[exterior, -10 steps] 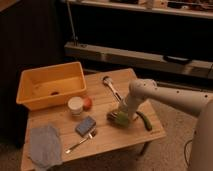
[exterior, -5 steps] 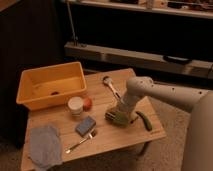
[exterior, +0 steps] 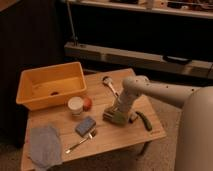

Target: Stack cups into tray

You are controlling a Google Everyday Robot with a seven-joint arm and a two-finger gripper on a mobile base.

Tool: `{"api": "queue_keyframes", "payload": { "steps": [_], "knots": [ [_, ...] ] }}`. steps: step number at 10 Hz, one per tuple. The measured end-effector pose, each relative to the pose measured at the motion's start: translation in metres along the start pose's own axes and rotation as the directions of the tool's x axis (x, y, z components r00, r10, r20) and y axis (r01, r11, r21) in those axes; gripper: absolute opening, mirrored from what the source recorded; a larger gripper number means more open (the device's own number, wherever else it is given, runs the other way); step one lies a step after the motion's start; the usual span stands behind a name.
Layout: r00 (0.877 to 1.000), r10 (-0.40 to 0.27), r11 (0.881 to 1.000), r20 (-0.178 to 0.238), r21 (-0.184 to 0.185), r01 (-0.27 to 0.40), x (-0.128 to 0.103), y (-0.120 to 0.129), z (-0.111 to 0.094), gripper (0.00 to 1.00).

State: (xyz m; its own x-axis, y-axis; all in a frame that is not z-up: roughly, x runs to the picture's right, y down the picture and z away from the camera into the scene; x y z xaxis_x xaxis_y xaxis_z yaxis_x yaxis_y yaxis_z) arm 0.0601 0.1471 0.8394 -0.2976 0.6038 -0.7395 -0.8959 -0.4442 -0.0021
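The yellow-orange tray point(exterior: 29, 80) stands at the table's back left with a small dark thing inside it. The white cup point(exterior: 76, 105) stands upright just in front of the tray's near right corner. The olive-green thing right of the table's centre is part of my gripper point(exterior: 115, 116). The gripper is low over the table, with its jaws standing wide.
A small orange-red thing point(exterior: 88, 103) lies against the white cup. A blue-grey sponge point(exterior: 85, 125), a fork point(exterior: 80, 143) and a grey cloth point(exterior: 44, 145) lie at the front left. A long-handled utensil point(exterior: 108, 83) lies behind my arm and a dark green item point(exterior: 145, 121) near the right edge.
My arm and gripper have shifted slightly to the left. The other things on the table have not moved.
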Motion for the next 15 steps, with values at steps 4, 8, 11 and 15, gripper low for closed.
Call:
{"api": "queue_keyframes", "payload": {
  "steps": [4, 8, 11, 15],
  "knots": [
    [1.0, 0.006, 1.0, -0.005, 0.008, -0.006, -0.0031, 0.0024, 0.0024, 0.8],
    [1.0, 0.001, 1.0, -0.017, 0.016, 0.0, -0.001, 0.002, 0.0079, 0.7],
    [1.0, -0.002, 1.0, -0.014, 0.019, 0.003, 0.0, 0.0018, 0.0092, 0.39],
    [1.0, -0.003, 1.0, -0.01, 0.02, 0.004, -0.0006, 0.0022, 0.0084, 0.31]
  ]
}}
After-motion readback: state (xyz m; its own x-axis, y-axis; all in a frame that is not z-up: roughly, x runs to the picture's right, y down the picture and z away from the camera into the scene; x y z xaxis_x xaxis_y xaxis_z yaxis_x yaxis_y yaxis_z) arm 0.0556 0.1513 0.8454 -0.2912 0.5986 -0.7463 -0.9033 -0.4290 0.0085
